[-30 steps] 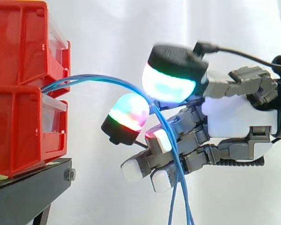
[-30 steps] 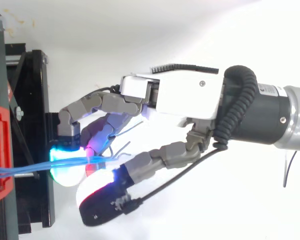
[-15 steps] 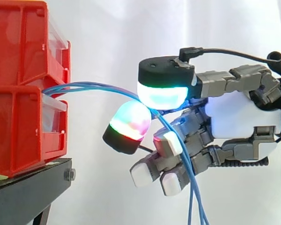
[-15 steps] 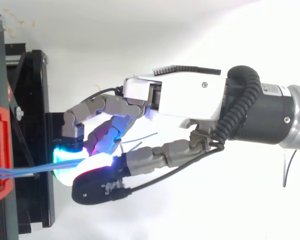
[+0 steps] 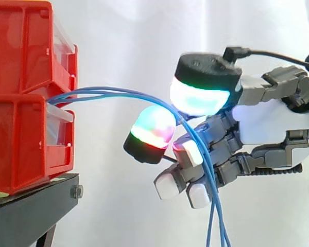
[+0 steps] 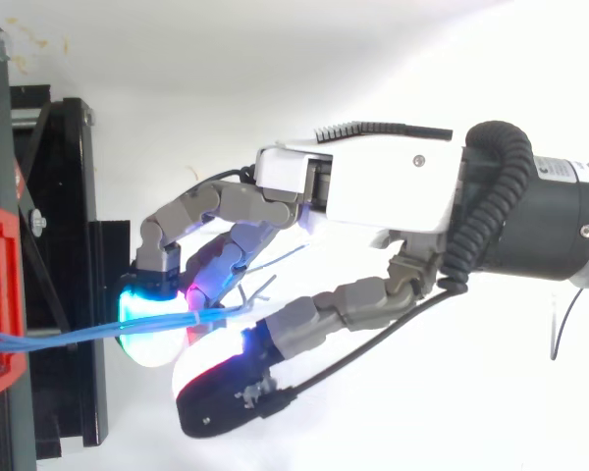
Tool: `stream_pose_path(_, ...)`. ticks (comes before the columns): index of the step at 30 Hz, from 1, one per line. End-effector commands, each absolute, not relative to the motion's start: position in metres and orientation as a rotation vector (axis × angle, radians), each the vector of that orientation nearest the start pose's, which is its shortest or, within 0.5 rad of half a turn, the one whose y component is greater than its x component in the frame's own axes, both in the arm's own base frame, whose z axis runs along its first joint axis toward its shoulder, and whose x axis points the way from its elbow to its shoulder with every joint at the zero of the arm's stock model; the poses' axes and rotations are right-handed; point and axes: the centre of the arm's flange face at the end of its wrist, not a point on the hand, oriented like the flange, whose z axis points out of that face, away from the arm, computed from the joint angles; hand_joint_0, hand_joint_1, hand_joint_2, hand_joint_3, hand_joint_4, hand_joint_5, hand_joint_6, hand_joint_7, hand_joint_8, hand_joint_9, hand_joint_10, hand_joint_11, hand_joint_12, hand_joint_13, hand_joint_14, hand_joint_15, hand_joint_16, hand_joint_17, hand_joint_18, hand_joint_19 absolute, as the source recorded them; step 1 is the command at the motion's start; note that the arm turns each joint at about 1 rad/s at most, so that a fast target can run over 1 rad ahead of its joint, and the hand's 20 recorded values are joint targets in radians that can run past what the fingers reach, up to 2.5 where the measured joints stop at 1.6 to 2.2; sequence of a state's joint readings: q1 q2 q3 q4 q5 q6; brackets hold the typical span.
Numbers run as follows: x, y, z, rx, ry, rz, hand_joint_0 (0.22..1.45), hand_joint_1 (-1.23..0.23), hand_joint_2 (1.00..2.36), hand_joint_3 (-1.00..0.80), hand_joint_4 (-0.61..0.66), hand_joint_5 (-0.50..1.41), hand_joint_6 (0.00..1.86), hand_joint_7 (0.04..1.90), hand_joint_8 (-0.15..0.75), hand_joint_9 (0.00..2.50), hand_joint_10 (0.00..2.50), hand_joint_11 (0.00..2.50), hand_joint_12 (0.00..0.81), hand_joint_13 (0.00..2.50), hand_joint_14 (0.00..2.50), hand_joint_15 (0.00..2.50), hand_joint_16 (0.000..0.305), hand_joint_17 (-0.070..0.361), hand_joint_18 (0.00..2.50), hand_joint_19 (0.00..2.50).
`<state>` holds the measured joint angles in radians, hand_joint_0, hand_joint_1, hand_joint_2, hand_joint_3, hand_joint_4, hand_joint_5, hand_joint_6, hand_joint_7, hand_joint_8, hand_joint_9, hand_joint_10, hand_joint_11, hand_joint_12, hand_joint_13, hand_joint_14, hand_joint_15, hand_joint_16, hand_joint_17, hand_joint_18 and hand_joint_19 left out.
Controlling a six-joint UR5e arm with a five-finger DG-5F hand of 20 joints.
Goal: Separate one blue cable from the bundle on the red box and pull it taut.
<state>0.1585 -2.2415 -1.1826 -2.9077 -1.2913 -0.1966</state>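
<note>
At frame centre, the hand (image 5: pixel 268 123) curls round thin blue cables (image 5: pixel 118 92) from the red plastic box (image 5: pixel 20 139). Isolating one seems next.

support: black stand (image 5: pixel 33 208) | on it: two red bins (image 5: pixel 20 139), stacked

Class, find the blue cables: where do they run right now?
In the side view the blue cables leave the red bins at left, arch rightward into the hand, under its cyan-glowing pad, then hang down across its curled fingers.
</note>
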Motion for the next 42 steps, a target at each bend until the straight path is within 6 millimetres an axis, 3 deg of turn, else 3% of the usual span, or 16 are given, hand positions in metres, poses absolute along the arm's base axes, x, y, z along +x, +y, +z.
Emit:
stream_pose_path(1, 0.7476, -0.0437, 0.2820, 1.151, 1.257, 0.944, 0.54, -0.61, 1.00, -0.49, 0.17, -0.14, 0.72, 0.97, 0.326, 0.99, 0.01, 0.82, 0.344, 0.76, 0.01, 0.39, 0.042, 0.094, 0.75, 0.50)
stream_pose_path(5, 0.7476, -0.0437, 0.2820, 1.151, 1.257, 0.944, 0.58, -0.56, 1.01, -0.42, 0.17, -0.13, 0.70, 0.98, 0.327, 1.02, 0.01, 0.83, 0.336, 0.77, 0.01, 0.40, 0.040, 0.090, 0.76, 0.52)
stream_pose_path(8, 0.7477, -0.0424, 0.2820, 1.151, 1.258, 0.949, 0.61, -0.60, 1.01, -0.30, 0.16, -0.13, 0.70, 1.00, 0.323, 1.08, 0.01, 0.91, 0.336, 0.78, 0.01, 0.40, 0.039, 0.088, 0.77, 0.52)
stream_pose_path(13, 0.7477, -0.0415, 0.2820, 1.152, 1.257, 0.948, 0.60, -0.70, 1.00, -0.13, 0.23, -0.13, 0.72, 0.91, 0.381, 1.11, 0.01, 0.90, 0.405, 0.83, 0.01, 0.38, 0.053, 0.119, 0.89, 0.45)
stream_pose_path(18, 0.7476, -0.0402, 0.2831, 1.151, 1.257, 0.952, 0.68, -0.79, 1.01, -0.02, 0.18, -0.15, 0.73, 0.94, 0.340, 1.06, 0.01, 0.94, 0.360, 0.80, 0.01, 0.39, 0.044, 0.099, 0.84, 0.47)
stream_pose_path(21, 0.7471, -0.0412, 0.2852, 1.149, 1.257, 0.954, 0.72, -0.83, 1.01, -0.04, 0.16, -0.16, 0.76, 0.92, 0.315, 1.02, 0.01, 0.96, 0.342, 0.77, 0.01, 0.39, 0.040, 0.091, 0.81, 0.47)
stream_pose_path(25, 0.7462, -0.0434, 0.2897, 1.144, 1.252, 0.953, 0.64, -0.85, 1.01, -0.27, 0.16, -0.17, 0.78, 0.90, 0.304, 0.99, 0.02, 0.96, 0.330, 0.76, 0.01, 0.39, 0.039, 0.087, 0.81, 0.48)
stream_pose_path(29, 0.7457, -0.0436, 0.2879, 1.144, 1.266, 0.955, 0.57, -0.72, 1.00, -0.46, 0.17, -0.15, 0.77, 0.93, 0.320, 1.01, 0.02, 0.92, 0.340, 0.77, 0.01, 0.39, 0.039, 0.089, 0.80, 0.51)
stream_pose_path(30, 0.7455, -0.0443, 0.2877, 1.143, 1.270, 0.956, 0.56, -0.60, 1.00, -0.47, 0.17, -0.14, 0.76, 0.95, 0.326, 1.03, 0.02, 0.91, 0.339, 0.77, 0.01, 0.39, 0.040, 0.090, 0.81, 0.52)
stream_pose_path(34, 0.7449, -0.0441, 0.2872, 1.146, 1.276, 0.956, 0.60, -0.46, 1.01, -0.40, 0.16, -0.13, 0.73, 0.99, 0.323, 1.03, 0.01, 0.88, 0.335, 0.77, 0.01, 0.40, 0.039, 0.088, 0.80, 0.53)
stream_pose_path(38, 0.7442, -0.0452, 0.2866, 1.151, 1.280, 0.955, 0.63, -0.50, 1.01, -0.22, 0.21, -0.12, 0.67, 1.06, 0.336, 1.07, 0.01, 0.90, 0.353, 0.79, 0.01, 0.40, 0.042, 0.094, 0.82, 0.52)
stream_pose_path(42, 0.7438, -0.0464, 0.2889, 1.149, 1.277, 0.955, 0.69, -0.64, 1.01, -0.06, 0.22, -0.11, 0.62, 1.12, 0.333, 1.05, 0.01, 0.92, 0.355, 0.80, 0.01, 0.39, 0.042, 0.094, 0.84, 0.50)
